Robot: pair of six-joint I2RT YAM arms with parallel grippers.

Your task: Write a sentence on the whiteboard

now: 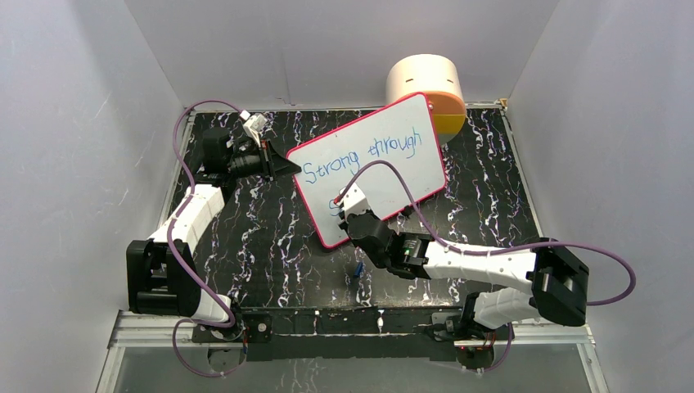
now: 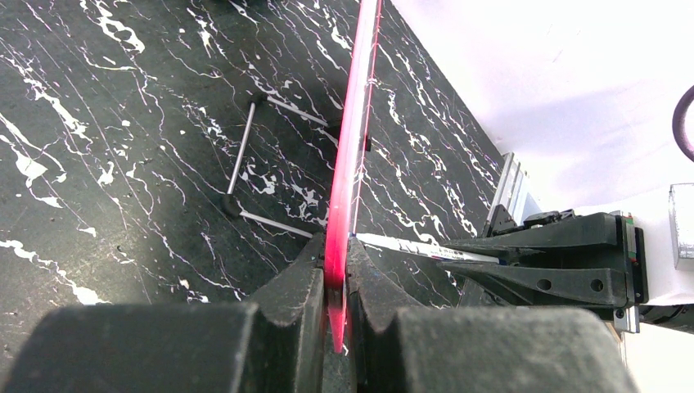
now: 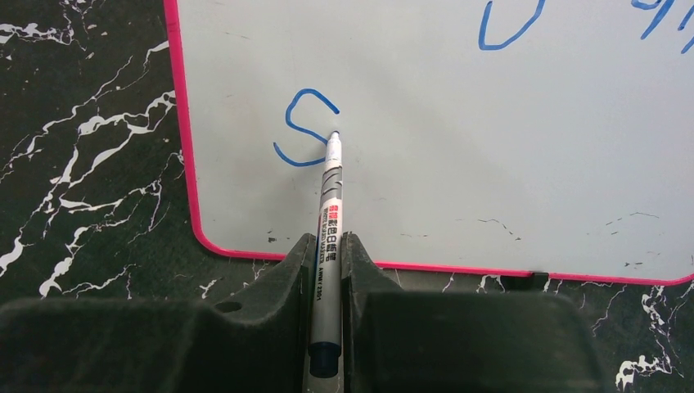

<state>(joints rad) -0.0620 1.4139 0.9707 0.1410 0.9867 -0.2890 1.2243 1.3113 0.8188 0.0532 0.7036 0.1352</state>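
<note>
- Writing the second line: right gripper [image 3: 327, 240] clamped tight on one marker [image 3: 331, 205], tip just ahead of the jaws, touching the sentence [image 3: 307, 133] at its lone "S".
- Next, likely: dragging the tip rightward into bare board, keeping light contact.
- Farther out: left gripper [image 2: 335, 264] pinched shut on the pink edge of the one whiteboard [image 2: 360, 123].
- Counted: two words above, one letter below.

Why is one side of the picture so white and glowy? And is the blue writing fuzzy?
Left wrist view: the upper right is washed out to plain white, and the whiteboard edge glows pink. Right wrist view: no glare; the blue S and marker are sharp, the near jaws softer. Top external view: even light, the sentence small but readable.
</note>
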